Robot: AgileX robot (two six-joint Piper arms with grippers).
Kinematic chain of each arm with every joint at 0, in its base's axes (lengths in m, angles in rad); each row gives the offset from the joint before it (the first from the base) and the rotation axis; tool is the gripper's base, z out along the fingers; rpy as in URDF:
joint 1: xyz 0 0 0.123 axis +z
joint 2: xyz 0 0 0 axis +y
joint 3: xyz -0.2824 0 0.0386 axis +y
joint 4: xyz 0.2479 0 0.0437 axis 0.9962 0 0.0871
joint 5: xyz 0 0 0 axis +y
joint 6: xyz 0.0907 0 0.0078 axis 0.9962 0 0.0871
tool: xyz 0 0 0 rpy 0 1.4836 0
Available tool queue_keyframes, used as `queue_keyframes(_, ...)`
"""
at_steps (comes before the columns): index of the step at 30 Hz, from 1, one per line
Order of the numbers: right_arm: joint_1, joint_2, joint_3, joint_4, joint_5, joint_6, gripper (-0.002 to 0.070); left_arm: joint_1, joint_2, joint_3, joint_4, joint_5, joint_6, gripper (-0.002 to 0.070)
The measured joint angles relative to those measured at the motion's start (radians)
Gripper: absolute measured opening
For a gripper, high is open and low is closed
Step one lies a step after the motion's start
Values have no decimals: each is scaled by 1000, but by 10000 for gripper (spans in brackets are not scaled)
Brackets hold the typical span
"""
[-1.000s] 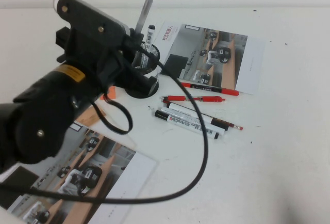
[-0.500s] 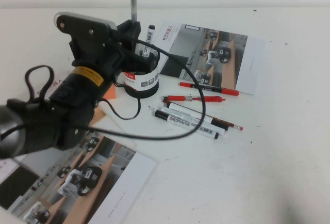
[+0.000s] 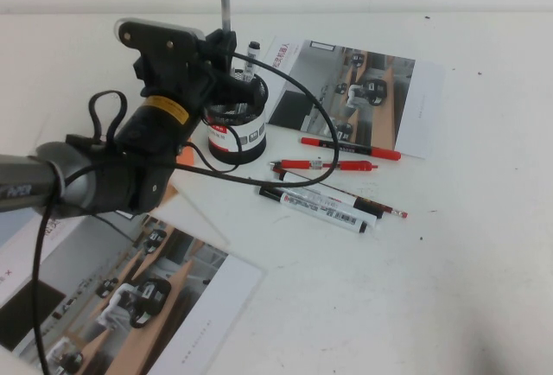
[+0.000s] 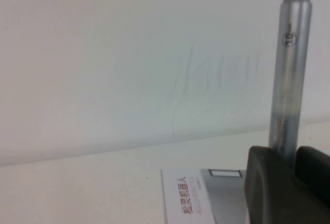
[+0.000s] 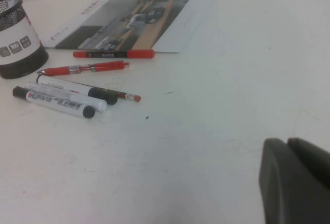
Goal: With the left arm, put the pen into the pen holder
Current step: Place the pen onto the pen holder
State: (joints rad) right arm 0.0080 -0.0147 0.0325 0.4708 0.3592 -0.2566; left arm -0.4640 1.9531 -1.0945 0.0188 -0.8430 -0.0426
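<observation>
Above the pen holder [image 3: 235, 124], the slim grey pen [image 3: 225, 3] is pinched upright by the left gripper [image 3: 221, 47]; the right gripper [image 5: 295, 180] is pressed closed over the table [image 5: 206, 131].

The pen [image 4: 290, 74] has a translucent grey plastic barrel, faintly glossy. The pen holder [image 3: 239, 129] is black wire mesh, seemingly metal. Matt black plastic covers the left gripper [image 3: 226, 57] above it and the right gripper [image 5: 294, 180]. The table [image 3: 449, 289] looks smooth, matt white.

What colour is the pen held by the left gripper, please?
Translucent grey pen, clearest in the left wrist view.
</observation>
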Motion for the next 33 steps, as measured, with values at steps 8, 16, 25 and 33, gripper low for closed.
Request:
queue_keyframes(8,0,0,0,0,0,0,-20,0,49,-8,0,18,29,44)
queue_keyframes(16,0,0,0,0,0,0,-20,0,51,-8,0,56,78,84)
queue_keyframes(25,0,0,0,0,0,0,-20,0,45,-8,-2,99,94,338)
queue_keyframes(33,0,0,0,0,0,0,-20,-2,-201,-8,32,430,118,116)
